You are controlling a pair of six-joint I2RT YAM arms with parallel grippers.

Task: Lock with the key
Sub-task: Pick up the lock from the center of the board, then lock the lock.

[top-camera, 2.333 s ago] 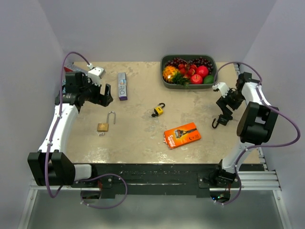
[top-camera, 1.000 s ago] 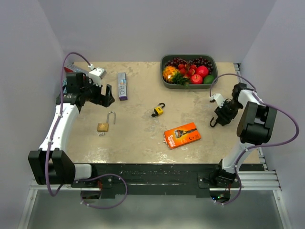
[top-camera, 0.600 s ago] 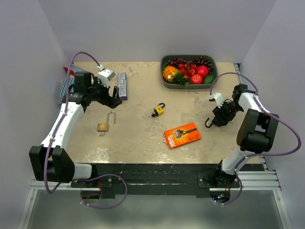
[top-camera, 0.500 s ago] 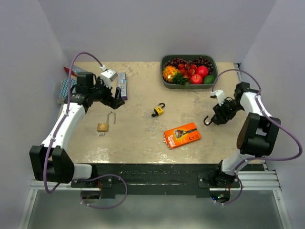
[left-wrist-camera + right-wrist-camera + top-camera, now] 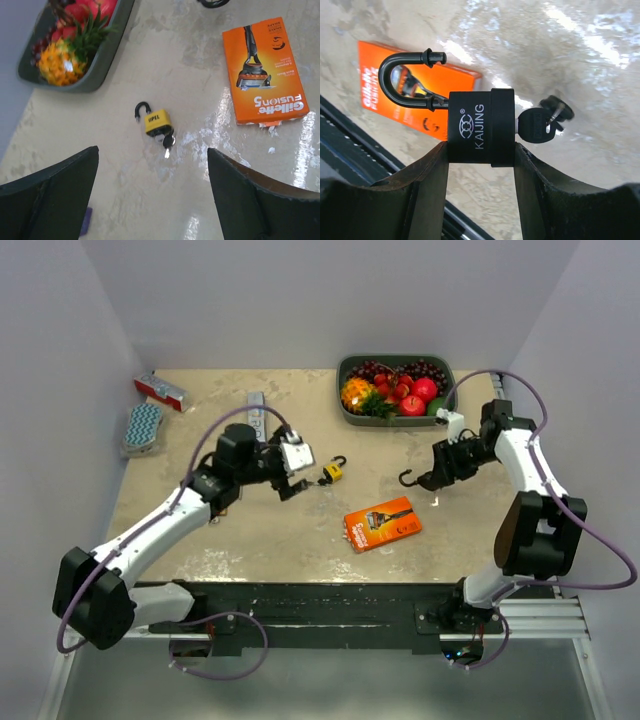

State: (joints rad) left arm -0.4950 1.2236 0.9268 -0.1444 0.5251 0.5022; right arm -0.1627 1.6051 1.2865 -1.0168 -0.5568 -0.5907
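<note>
The right gripper (image 5: 480, 152) has its fingers (image 5: 427, 190) clamped on the body of a black metal padlock marked KAIJING (image 5: 480, 125). It holds the padlock in the air beyond the far right corner of the flat orange cardboard razor box (image 5: 382, 524). The black padlock's shackle is swung open, and a black-headed key (image 5: 536, 125) sits in its keyhole.

A small yellow padlock with a black shackle (image 5: 156, 123) lies on the beige stone-look table (image 5: 300, 540), beyond the box's far left corner. Its shackle is also open, and a small metal key (image 5: 168, 142) is at its base.

The left gripper (image 5: 297, 472) hovers just left of the yellow padlock, its dark fingers (image 5: 55, 190) spread wide and holding nothing.

A dark green tray of fruit (image 5: 347, 408) stands well behind the box.
</note>
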